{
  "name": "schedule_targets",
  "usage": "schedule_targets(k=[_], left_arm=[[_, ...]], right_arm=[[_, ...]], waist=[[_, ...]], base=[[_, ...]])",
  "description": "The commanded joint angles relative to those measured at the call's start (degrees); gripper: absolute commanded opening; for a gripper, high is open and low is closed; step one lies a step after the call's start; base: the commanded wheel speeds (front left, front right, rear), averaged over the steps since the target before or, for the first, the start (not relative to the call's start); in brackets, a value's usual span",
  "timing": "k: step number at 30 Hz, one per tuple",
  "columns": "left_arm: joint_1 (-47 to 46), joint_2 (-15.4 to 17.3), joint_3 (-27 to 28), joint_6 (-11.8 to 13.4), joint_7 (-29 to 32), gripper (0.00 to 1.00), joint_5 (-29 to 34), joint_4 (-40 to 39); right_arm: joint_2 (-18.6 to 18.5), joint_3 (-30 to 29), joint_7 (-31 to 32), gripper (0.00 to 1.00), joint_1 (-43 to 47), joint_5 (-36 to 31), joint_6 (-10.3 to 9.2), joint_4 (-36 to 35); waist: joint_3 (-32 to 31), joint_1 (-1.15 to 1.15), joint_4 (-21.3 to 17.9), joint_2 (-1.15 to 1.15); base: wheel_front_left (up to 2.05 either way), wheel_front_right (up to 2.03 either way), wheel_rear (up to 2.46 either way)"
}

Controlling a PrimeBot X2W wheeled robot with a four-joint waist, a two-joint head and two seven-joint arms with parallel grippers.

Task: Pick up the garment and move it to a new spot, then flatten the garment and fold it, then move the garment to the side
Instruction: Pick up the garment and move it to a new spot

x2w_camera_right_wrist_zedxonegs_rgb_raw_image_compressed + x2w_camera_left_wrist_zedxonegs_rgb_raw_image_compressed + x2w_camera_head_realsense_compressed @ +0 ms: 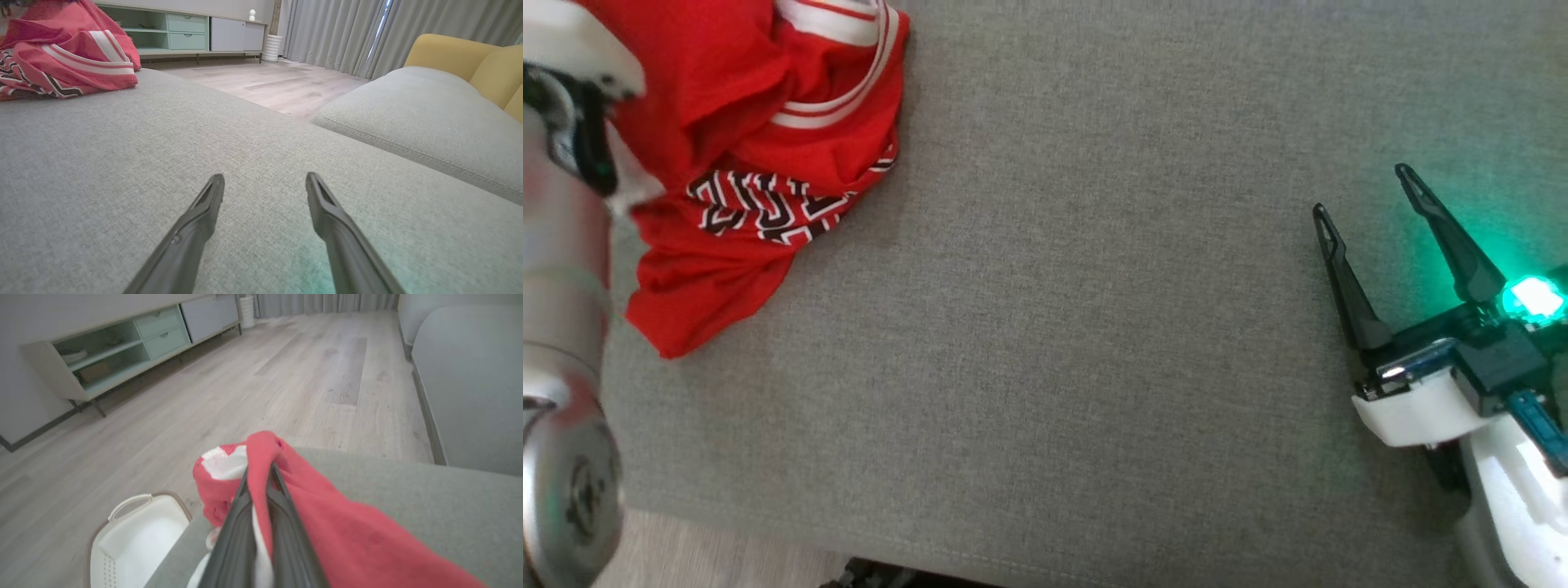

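Since the next move turns on which arm owns the cloth, take the items in that order, all placed against the grey cushion [1094,327].

Item 1, garment [760,122]: red jersey with white-striped trim and black-and-white lettering, crumpled in a heap at the cushion's far left corner. The heap runs longer from the cushion's far edge toward its near edge than across; a loose tail points at the near left side. Not flattened, not folded.

Item 2, left end effector [260,471]: clenched on a fold of the garment, red cloth pinched between both fingers [235,522] and draped over them. Its silver forearm [564,327] stands along the cushion's left edge, touching or just beside the heap; you cannot tell which.

Item 3, right end effector [1361,190]: released, prongs spread, nothing between them, low over the cushion's right side, well apart from the garment. The cloth lies to its left and farther off along the cushion.

Item 4, white basket [139,543]: on the wooden floor [286,375] just off the cushion's left end.

Judgement: you are at the pick-up step; the left arm is nearer and has the grip, so the carry should run rightward toward the cushion's middle, where the right arm can reach. One pinch may lift the heap bunched.
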Motion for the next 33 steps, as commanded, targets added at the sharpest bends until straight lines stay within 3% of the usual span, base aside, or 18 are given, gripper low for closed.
schedule_targets(k=[1,8,16,24,33], left_arm=[[-2.18,4.25,-0.16,0.01,-1.23,0.0,0.74,-2.1],[-5.67,6.24,-3.47,-0.65,-3.73,0.0,3.51,-6.35],[-5.03,6.15,-10.78,-2.64,-3.95,0.0,6.32,-12.47],[2.22,4.51,-18.58,-2.86,-0.69,0.0,-0.1,-21.43],[15.84,2.0,-23.27,-2.86,3.34,0.0,-6.61,-32.92]], right_arm=[[0.42,1.36,0.61,1.0,1.44,0.0,0.37,1.24],[4.91,3.6,0.61,1.0,0.21,1.35,0.37,3.28],[10.31,4.12,0.61,1.0,2.39,2.63,0.37,4.12],[12.53,3.86,0.61,1.0,6.62,3.18,0.37,2.59],[13.05,3.57,0.61,1.0,7.55,3.76,0.37,0.95]], waist=[[-1.52,-0.01,-0.32,0.0],[-9.28,-0.01,-4.81,0.0],[-20.13,-0.01,-14.03,0.0],[-26.91,-0.01,-24.55,0.0],[-26.94,-0.01,-31.8,0.0]], base=[[0.0,0.0,0.0],[0.0,0.0,0.0],[0.0,0.0,0.0],[0.0,0.0,0.0],[0.0,0.0,0.0]])
